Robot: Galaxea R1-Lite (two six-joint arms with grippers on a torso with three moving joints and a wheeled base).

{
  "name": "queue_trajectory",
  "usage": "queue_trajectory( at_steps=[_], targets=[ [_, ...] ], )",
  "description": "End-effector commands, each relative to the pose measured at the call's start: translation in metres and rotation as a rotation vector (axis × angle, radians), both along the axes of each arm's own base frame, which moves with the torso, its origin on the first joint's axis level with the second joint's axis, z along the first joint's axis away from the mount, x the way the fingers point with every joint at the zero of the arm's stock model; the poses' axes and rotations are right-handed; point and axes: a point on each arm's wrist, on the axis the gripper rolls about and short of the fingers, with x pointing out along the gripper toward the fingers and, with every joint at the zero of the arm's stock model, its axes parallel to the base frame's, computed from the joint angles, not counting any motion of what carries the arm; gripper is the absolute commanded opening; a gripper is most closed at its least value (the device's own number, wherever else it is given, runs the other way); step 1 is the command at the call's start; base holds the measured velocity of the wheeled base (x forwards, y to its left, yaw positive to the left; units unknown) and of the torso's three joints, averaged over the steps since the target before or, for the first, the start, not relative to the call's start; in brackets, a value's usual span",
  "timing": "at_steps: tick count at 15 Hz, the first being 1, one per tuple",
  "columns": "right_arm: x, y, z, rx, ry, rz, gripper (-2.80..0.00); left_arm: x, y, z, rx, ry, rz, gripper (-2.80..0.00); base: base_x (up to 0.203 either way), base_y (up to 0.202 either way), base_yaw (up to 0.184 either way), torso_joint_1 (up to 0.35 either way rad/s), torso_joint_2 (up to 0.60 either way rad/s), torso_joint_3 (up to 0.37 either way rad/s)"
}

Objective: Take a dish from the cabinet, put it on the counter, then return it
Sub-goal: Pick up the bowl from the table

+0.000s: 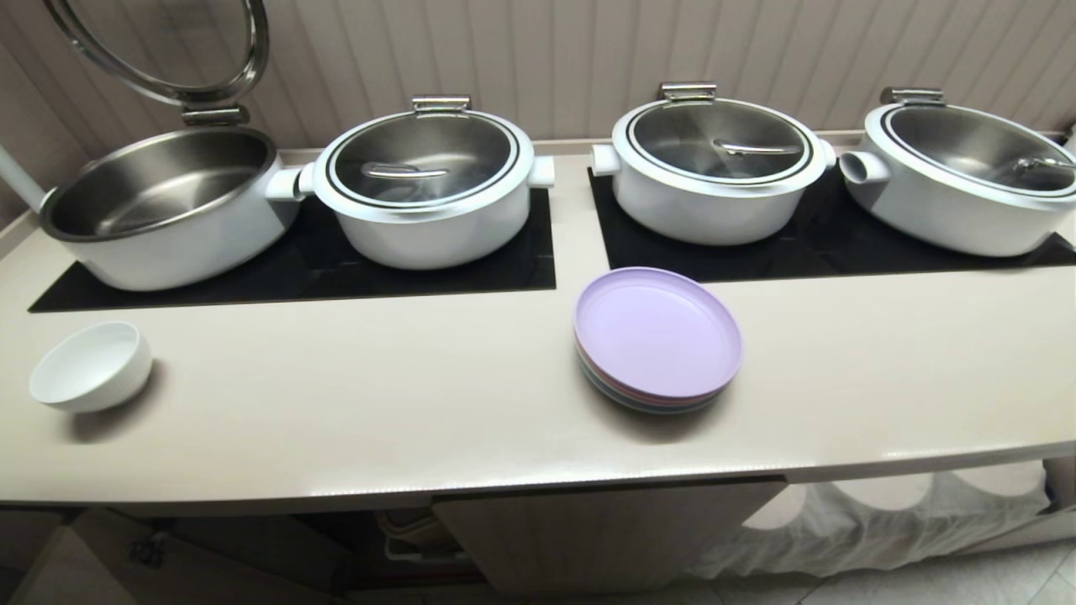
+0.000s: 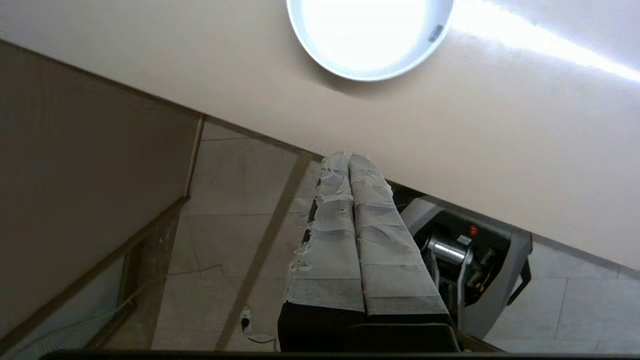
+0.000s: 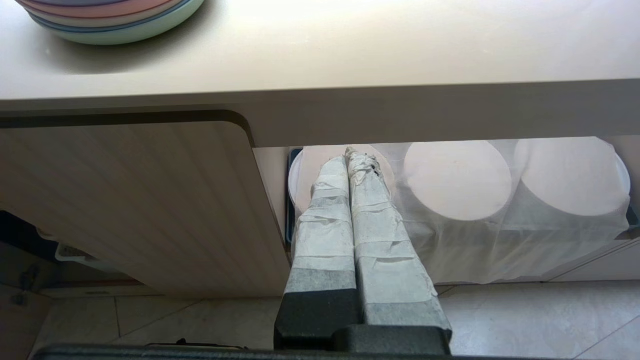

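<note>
The counter (image 1: 471, 395) spans the head view, a long beige top with two black inset panels (image 1: 471, 269) at the back. On those panels stand four white pots with steel liners: the leftmost pot (image 1: 168, 210) has its lid raised, while the other three, one beside it (image 1: 429, 189) and two on the right panel (image 1: 714, 172), are covered with glass lids. No brand name or other writing can be read on any of them.

Below the counter edge the cabinet (image 1: 605, 529) shows a ribbed beige door, with a white cloth (image 1: 883, 512) draped over round shapes in the bay to its right.

Near the middle of the counter lies a stack of flat plates (image 1: 657, 336), the top one lilac.

The dish (image 1: 91, 365), a small plain white bowl, sits upright on the counter at its far left, well apart from the plates. In the left wrist view a small grey sticker shows near its rim, too small to read.

The left gripper (image 2: 348, 156) is off the front edge of the counter, short of the dish, its taped fingers pressed together and empty. The right gripper (image 3: 346, 150) points at the cloth-covered bay under the counter, its fingers likewise clenched on nothing.
</note>
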Motion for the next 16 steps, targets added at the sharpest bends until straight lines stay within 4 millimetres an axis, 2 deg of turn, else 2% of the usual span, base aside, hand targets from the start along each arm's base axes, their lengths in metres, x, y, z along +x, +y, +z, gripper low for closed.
queue_trajectory(
  at_steps=[1,3,6,13,16],
  targets=[
    [0.000,0.000,0.000,0.000,0.000,0.000,-2.80,0.018,0.039,-0.034,-0.066,0.053,-0.015,-2.80,0.000,0.000,0.000,0.000,0.00,0.000],
    [0.000,0.000,0.000,0.000,0.000,0.002,-2.80,0.026,0.058,-0.049,-0.076,0.033,-0.049,-2.80,0.000,0.000,0.000,0.000,0.00,0.000],
    [0.000,0.000,0.000,0.000,0.000,0.000,-2.80,0.033,0.067,-0.062,-0.049,0.052,-0.123,-2.80,0.000,0.000,0.000,0.000,0.00,0.000],
    [0.000,0.000,0.000,0.000,0.000,0.000,-2.80,0.050,0.052,-0.064,-0.057,0.043,-0.233,-2.80,0.000,0.000,0.000,0.000,0.00,0.000],
    [0.000,0.000,0.000,0.000,0.000,0.000,-2.80,0.051,0.052,-0.065,-0.055,0.047,-0.234,-2.80,0.000,0.000,0.000,0.000,0.00,0.000]
  ],
)
